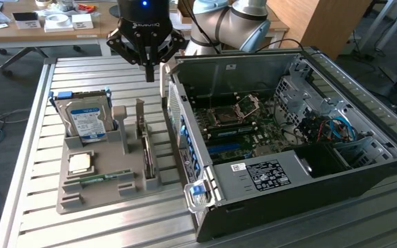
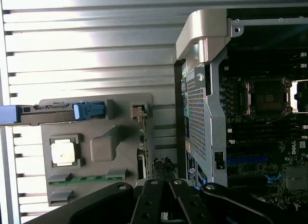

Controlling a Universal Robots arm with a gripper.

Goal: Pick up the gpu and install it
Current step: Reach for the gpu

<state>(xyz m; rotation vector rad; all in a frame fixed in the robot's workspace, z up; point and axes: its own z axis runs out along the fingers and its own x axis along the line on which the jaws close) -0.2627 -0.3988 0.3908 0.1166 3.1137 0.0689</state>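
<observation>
And here we are over the slatted aluminium table [image 1: 95, 77], where the black two-fingered gripper [image 1: 149, 76] hangs with its fingers pressed tight together, pinching nothing at all. It points straight down above bare slats, in the gap between the grey moulded parts holder [image 1: 109, 194] and the open black-and-silver computer case [image 1: 302, 181]. The gpu [image 1: 146, 147], a thin dark circuit card with a long silvery metal bracket, stands on edge in the holder's slot nearest the case, its bracket end rising up below and in front of the fingertips, clear of them. Alongside it in the holder sit the boxy silver hard drive with a blue label [image 1: 87, 123] (upright in its own slot), a square silvery processor chip [image 1: 80, 163] lying flat, and a slim green memory stick [image 1: 105, 178]. From the wrist view, the gripper [image 2: 163, 170] sits just beside the gpu [image 2: 141, 151], seen edge-on along the holder [image 2: 96, 101], with the case [image 2: 211, 132] on the other side. Inside the case, the dark motherboard [image 1: 247, 129] lies exposed.
</observation>
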